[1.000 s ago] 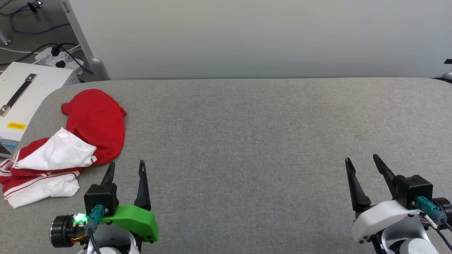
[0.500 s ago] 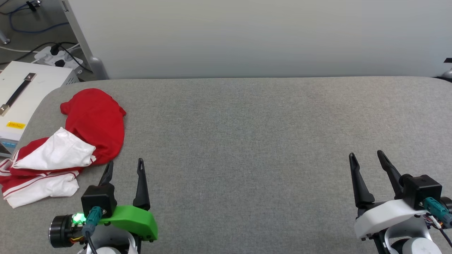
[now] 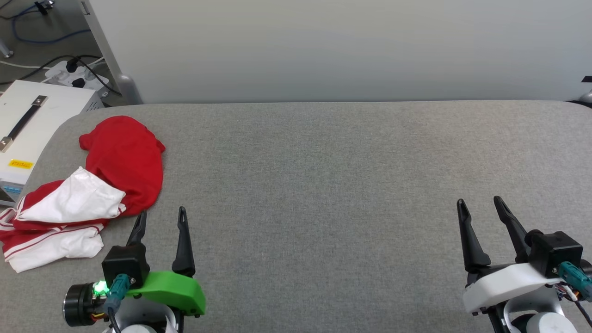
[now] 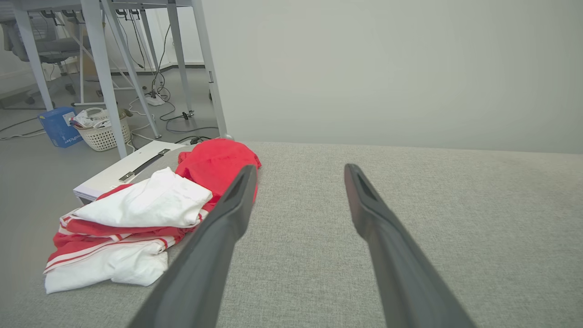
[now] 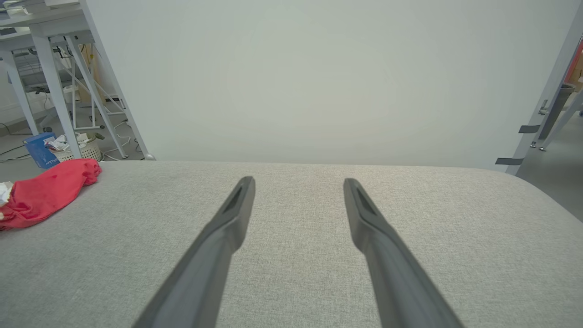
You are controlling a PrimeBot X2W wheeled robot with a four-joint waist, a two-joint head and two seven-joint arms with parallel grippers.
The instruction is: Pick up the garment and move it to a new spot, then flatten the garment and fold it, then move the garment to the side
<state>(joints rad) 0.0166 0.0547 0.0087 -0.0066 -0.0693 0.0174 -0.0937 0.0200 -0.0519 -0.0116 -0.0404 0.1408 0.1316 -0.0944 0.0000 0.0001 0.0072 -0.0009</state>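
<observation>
Left gripper (image 3: 162, 212) and right gripper (image 3: 478, 200): jaws spread wide, holding nothing, fingers pointing across the grey padded surface (image 3: 323, 175). The garment (image 3: 122, 162) lies crumpled at the surface's left end, just beyond the left fingertips.

Crumpled garment (image 3: 92, 185) at table's (image 3: 323, 162) left end; left gripper (image 3: 161, 218), right gripper (image 3: 481, 206) spread, empty

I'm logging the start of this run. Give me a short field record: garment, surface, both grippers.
garment: red and white shirt, crumpled, at the surface's left end
surface: grey fabric, flat
left gripper: open, empty, close beside the garment
right gripper: open, empty, far from the garment
</observation>
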